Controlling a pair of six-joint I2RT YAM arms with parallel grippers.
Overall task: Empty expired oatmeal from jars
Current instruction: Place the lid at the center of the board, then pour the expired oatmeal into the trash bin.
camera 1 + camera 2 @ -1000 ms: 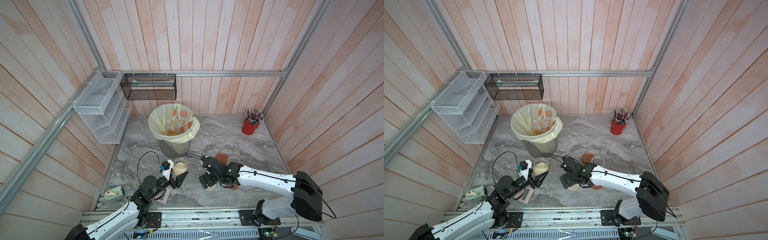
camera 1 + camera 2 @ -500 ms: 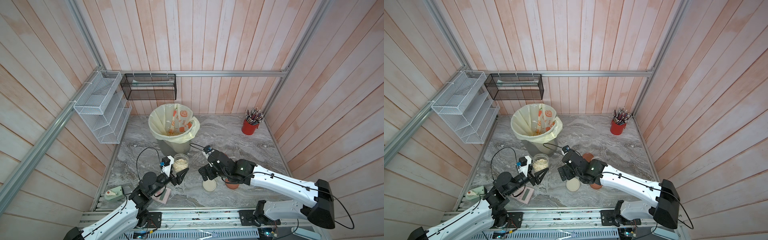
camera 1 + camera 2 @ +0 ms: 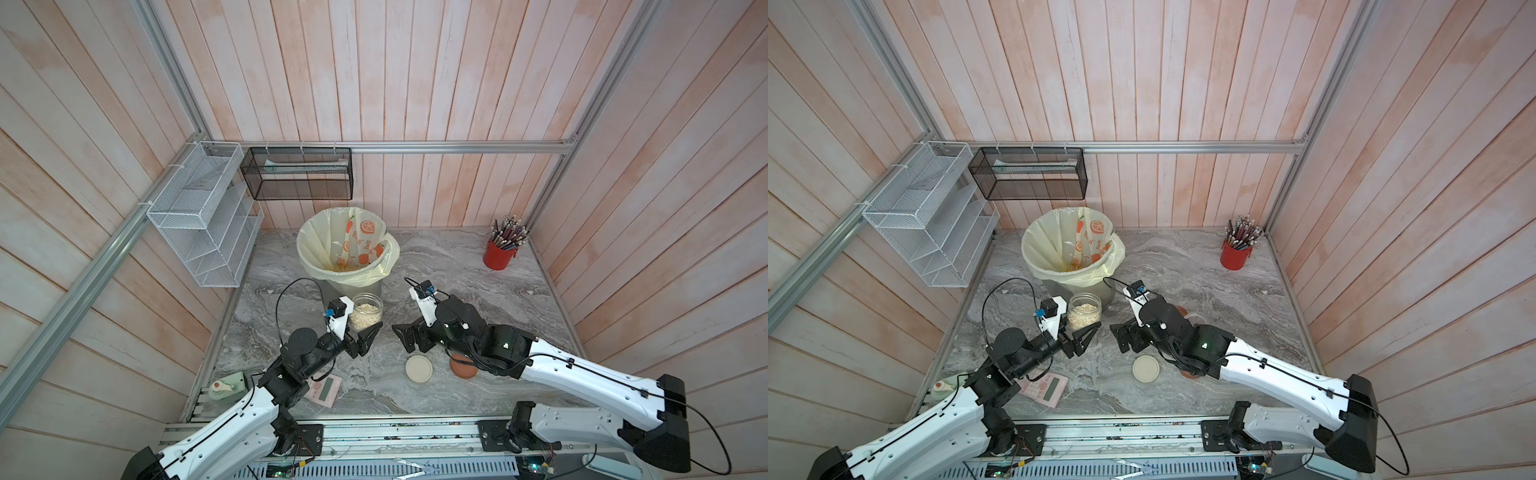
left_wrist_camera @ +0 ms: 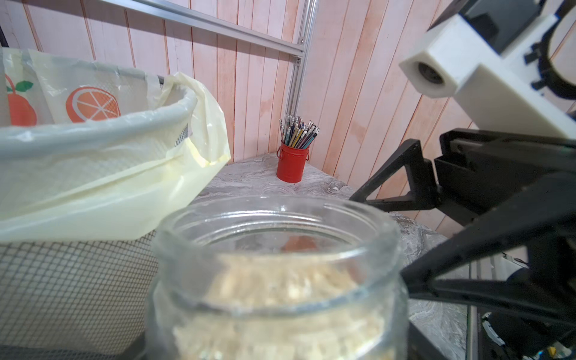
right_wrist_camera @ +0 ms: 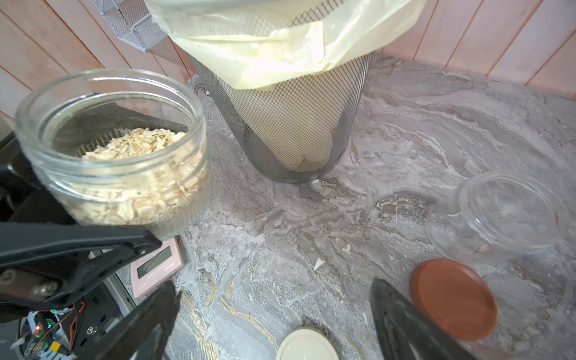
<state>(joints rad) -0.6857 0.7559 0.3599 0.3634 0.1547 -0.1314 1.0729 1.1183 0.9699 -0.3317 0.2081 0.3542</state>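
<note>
Right jaws backed off cream lid (image 3: pixel 419 368); oatmeal jar (image 3: pixel 365 312) between left jaws.

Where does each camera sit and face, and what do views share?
Top views: overhead, looking down on table, bin, both arms.
Left wrist: behind left gripper, facing pencil cup over its held oatmeal jar.
Right wrist: above open right gripper, fingers in frame, facing down at cream lid.
All share oatmeal jar, bin.
</note>
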